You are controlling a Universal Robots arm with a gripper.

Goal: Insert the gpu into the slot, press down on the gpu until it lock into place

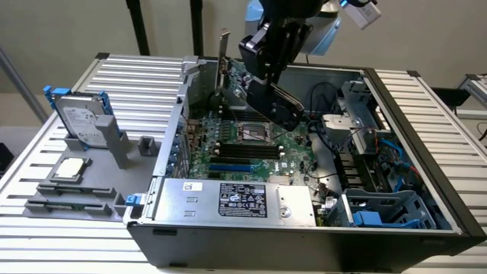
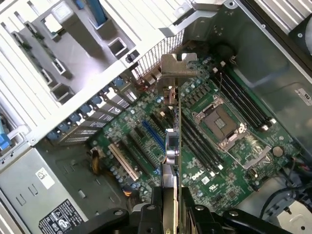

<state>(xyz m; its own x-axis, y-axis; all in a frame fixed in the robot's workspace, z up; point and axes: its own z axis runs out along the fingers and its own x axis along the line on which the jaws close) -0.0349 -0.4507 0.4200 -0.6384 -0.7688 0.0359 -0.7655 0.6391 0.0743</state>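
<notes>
In the exterior view the pincer point(image 1: 266, 73) hung over the open computer case point(image 1: 304, 245) and pinched the gpu point(image 1: 280, 108). There the card showed its green circuit-board face, tilted and lifted above the green motherboard point(image 1: 285, 154), not seated in any slot. The wrist view gave the gpu point(image 2: 171, 146) from its thin edge, a narrow line that ended in one bent silver metal bracket point(image 2: 178, 66). The two black fingers point(image 2: 156, 214) of the pincer point(image 2: 170, 217) pressed on either side of it. Close to the card in this view lay one long blue slot point(image 2: 153, 136) and one cream slot point(image 2: 124, 162) beside it, and also one square metal processor socket point(image 2: 222, 124). The exterior view added the slatted aluminium worktop point(image 1: 426, 114). On it one hard drive point(image 1: 80, 121) in a blue frame stood upright in a grey holder, well apart from the case, and one flat square chip point(image 1: 70, 167) lay near it. One grey power-supply box point(image 1: 228, 200) with a black label sat inside the case, along its near wall.
</notes>
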